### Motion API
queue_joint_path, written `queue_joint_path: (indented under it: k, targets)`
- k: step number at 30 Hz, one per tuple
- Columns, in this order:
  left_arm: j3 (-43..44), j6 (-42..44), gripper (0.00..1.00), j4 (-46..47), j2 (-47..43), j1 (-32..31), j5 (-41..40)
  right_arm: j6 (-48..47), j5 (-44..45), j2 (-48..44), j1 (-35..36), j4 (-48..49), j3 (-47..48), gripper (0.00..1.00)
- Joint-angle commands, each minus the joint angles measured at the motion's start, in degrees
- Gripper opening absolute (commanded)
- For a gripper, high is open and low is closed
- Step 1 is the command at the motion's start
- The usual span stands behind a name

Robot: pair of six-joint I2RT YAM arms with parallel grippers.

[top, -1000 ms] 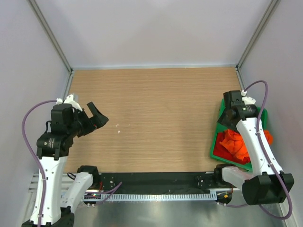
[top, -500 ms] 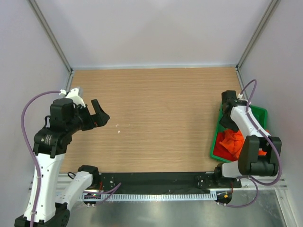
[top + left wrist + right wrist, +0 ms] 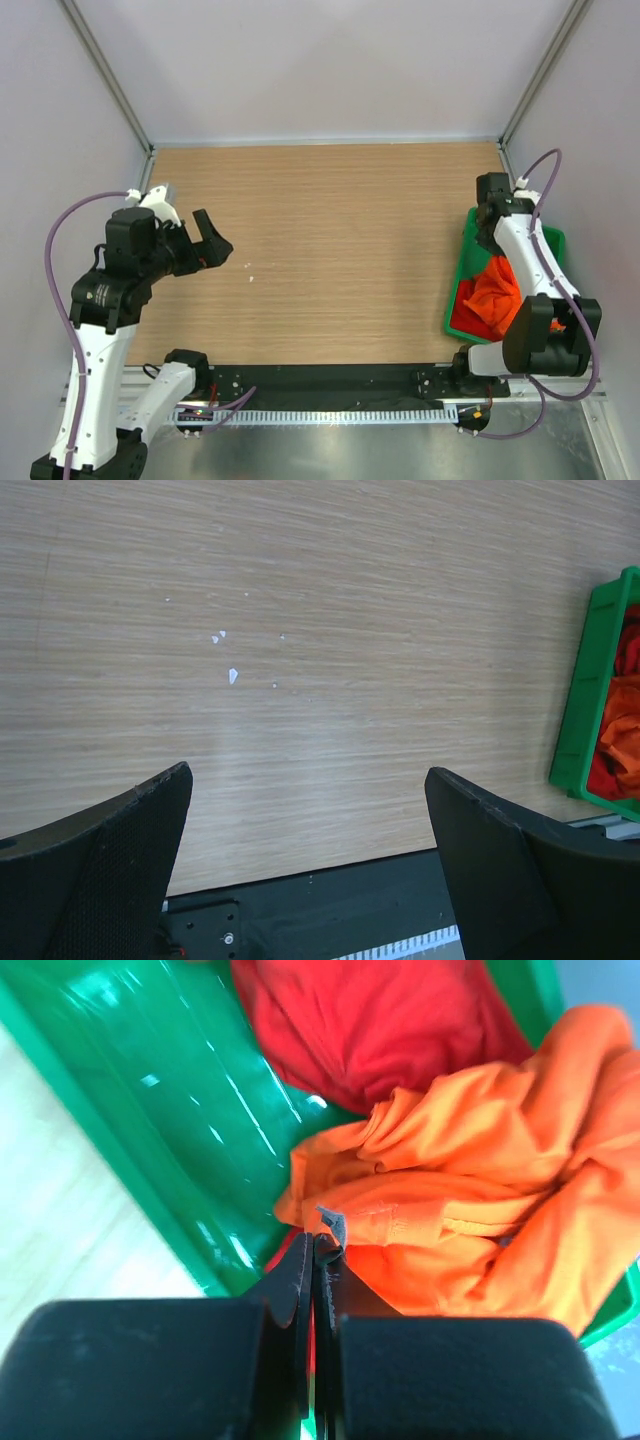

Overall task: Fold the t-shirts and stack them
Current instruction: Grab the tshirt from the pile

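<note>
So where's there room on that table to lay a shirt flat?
The table between the left gripper and the tray is bare, bar white specks. The tray is crowded: the orange shirt, pinched by the right gripper, and the red shirt.

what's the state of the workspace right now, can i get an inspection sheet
surface: wooden table, light grain
job's things: orange t-shirt and red t-shirt, both crumpled in the green tray at the table's right edge; neither folded
clutter: a few white flecks on the wood
grippers: left gripper above the table, jaws wide open, holding nothing; right gripper over the tray, jaws shut on an edge of the orange t-shirt
cables: purple cable loops along the left arm, another along the right arm; neither touches the shirts
surroundings: pale walls with metal corner posts; black mounting rail at the near edge
</note>
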Motion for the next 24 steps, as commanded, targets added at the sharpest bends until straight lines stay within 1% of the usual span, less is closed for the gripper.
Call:
queue_joint_path:
  k: [1, 5, 7, 11, 12, 14, 15, 17, 18, 20, 21, 22, 23, 24]
  targets:
    - [2.6, -0.7, 1.0, 0.0, 0.3, -0.2, 2.0, 2.5, 1.8, -5.2, -0.3, -2.2, 4.5, 0.01]
    - [3.3, -1.3, 1.0, -0.2, 0.2, -0.2, 2.8, 2.0, -0.6, -8.2, -0.3, -1.4, 4.8, 0.01]
    - [4.1, -1.4, 1.0, -0.4, 0.4, -0.2, 2.9, 1.8, -0.6, -9.3, -0.3, -1.8, 6.5, 0.01]
    - [4.7, -1.6, 1.0, -0.6, 0.6, -0.1, 3.3, -1.1, -1.4, -10.1, -0.3, -2.9, 14.3, 0.01]
    - [4.7, -1.5, 1.0, -0.3, 0.5, -0.2, 3.6, -1.5, -2.1, -10.3, -0.3, -3.1, 18.4, 0.01]
    - [4.4, -1.7, 1.0, -0.2, 0.6, -0.1, 4.0, -1.9, -2.9, -10.5, -0.2, -2.8, 23.0, 0.01]
    - [4.4, -1.5, 1.0, 0.0, 0.4, -0.3, 4.1, -2.2, -3.8, -10.5, -0.2, -2.0, 27.8, 0.01]
    - [4.5, -1.5, 1.0, 0.2, 0.3, -0.4, 4.1, -2.5, -5.1, -9.6, -0.1, -1.0, 32.9, 0.01]
    - [4.8, -1.4, 1.0, 0.3, 0.6, -0.7, 4.1, -2.8, -6.1, -9.2, -0.1, -0.1, 38.7, 0.01]
    - [5.6, -1.4, 1.0, 0.2, 0.6, -1.0, 3.9, -3.1, -11.9, -6.7, 0.1, 1.0, 44.8, 0.01]
    - [5.8, -1.3, 1.0, -0.1, 0.6, -1.1, 3.9, -3.1, -14.5, -5.5, 0.2, 1.4, 51.4, 0.01]
    - [6.2, -1.3, 1.0, -0.2, 0.5, -1.1, 3.7, -3.0, -18.9, -4.4, 0.4, 1.8, 54.6, 0.01]
    - [6.3, -1.3, 1.0, -0.3, 0.4, -1.1, 3.6, -2.7, -20.7, -2.3, 1.3, 1.9, 57.7, 0.01]
    - [6.9, -1.3, 1.0, -0.3, 0.3, -1.1, 3.2, -2.6, -22.4, -1.2, 1.9, 2.2, 63.7, 0.01]
